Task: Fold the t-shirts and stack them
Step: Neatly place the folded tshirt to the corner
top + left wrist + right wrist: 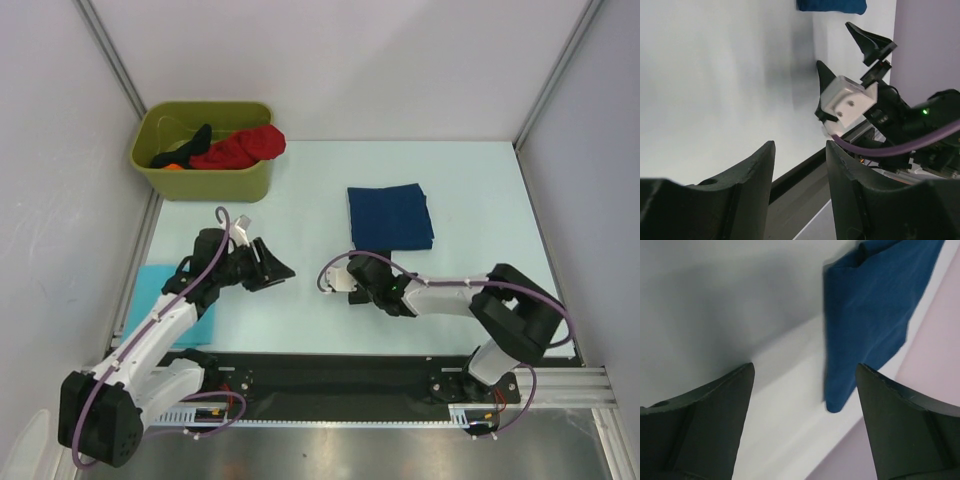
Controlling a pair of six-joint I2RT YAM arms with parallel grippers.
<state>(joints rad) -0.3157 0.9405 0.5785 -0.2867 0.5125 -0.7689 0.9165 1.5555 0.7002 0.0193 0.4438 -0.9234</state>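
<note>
Pale table [300,180] held the folded navy t-shirt [390,217] just beyond my right gripper [362,268], its fingers spread and empty; my left gripper [278,265], also spread, sat farther left of the shirt.

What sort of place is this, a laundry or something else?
Probably a robot lab test cell: left arm and right arm bolted to a rail by a table, blank white walls around it, and a folded navy shirt plus a bin of clothes for practice.

left claw [800,145]: jaws parted, empty | right claw [802,371]: jaws spread wide, empty | both arms reaching inward, only the right one low
</note>
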